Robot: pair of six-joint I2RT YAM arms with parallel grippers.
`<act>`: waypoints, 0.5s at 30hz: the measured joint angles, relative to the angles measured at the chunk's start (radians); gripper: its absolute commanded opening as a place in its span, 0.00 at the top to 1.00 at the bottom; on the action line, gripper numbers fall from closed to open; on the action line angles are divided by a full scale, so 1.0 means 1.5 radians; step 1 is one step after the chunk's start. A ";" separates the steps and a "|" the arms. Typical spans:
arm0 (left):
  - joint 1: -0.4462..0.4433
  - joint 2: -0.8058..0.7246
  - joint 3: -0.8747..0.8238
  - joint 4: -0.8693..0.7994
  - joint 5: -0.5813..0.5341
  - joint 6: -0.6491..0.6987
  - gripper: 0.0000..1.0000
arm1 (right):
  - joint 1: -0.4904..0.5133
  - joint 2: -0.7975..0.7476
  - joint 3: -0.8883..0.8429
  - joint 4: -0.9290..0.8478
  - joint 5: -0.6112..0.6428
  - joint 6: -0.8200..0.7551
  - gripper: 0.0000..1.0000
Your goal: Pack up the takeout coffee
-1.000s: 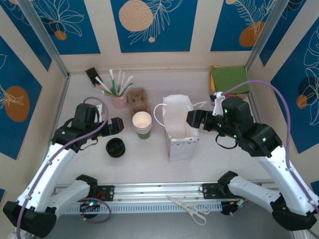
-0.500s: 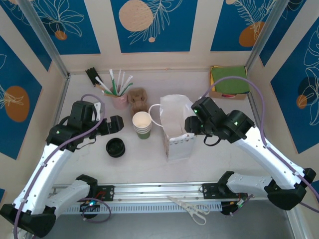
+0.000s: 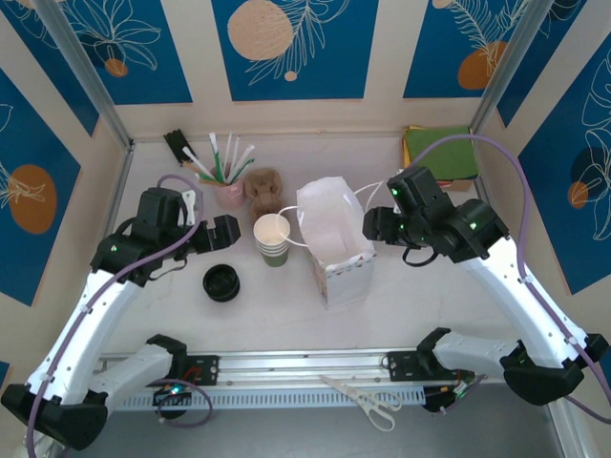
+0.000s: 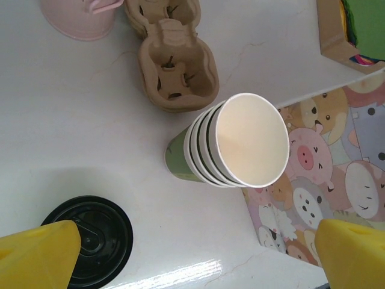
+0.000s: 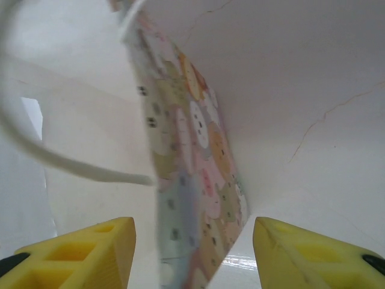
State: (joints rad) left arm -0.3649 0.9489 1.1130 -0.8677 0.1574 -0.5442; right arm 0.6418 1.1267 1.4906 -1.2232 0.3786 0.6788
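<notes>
Your left fingers [image 4: 36, 256] are spread as wide as they go, holding nothing and touching nothing. One yellow tip hangs over the edge of the lone round black plastic lid [image 4: 96, 238]. The other hangs beside the lower corner of the white paper bag [image 4: 337, 168]. The stack of lidless olive-green paper cups [image 4: 240, 144], cream inside, stands upright beyond them.

Your right fingers [image 5: 78, 253] are partly apart and grip nothing. They straddle the bag's right-hand wall at its rim, one tip on each side, and neither can be seen pressing it. The bag's white cord handle [image 5: 60, 162] loops just ahead of the left-hand tip.

The only marking you can make out is on the bag's side panels, a pastel print of cartoon pigs and bears.

From above, the bag stands upright near the middle of the pale tabletop [image 3: 430, 286]. The cup stack is just to its left, and the black lid lies nearer you and further left. Behind the cups sit a brown pulp cup carrier [image 3: 265, 186] and a pink cup of straws and stirrers [image 3: 229, 194]. A cardboard tray of green napkins [image 3: 439, 151] fills the far right corner, and white-handled scissors [image 3: 372, 401] lie on the near rail.

You cannot tell where the lidded takeout coffee sits.
</notes>
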 measured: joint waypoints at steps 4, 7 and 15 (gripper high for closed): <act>-0.001 0.009 0.000 0.009 0.000 0.000 0.00 | -0.016 0.011 -0.002 -0.002 -0.017 -0.013 0.45; -0.002 0.011 0.000 0.012 0.003 0.000 0.00 | -0.021 0.016 -0.016 0.005 -0.040 -0.024 0.44; -0.005 0.022 0.000 0.013 0.008 0.000 0.00 | -0.021 0.042 -0.020 0.036 -0.078 -0.056 0.48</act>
State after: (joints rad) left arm -0.3717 0.9821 1.1133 -0.8474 0.1692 -0.5438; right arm 0.6098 1.1893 1.4612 -1.1694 0.2611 0.5945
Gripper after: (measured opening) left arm 0.998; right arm 0.546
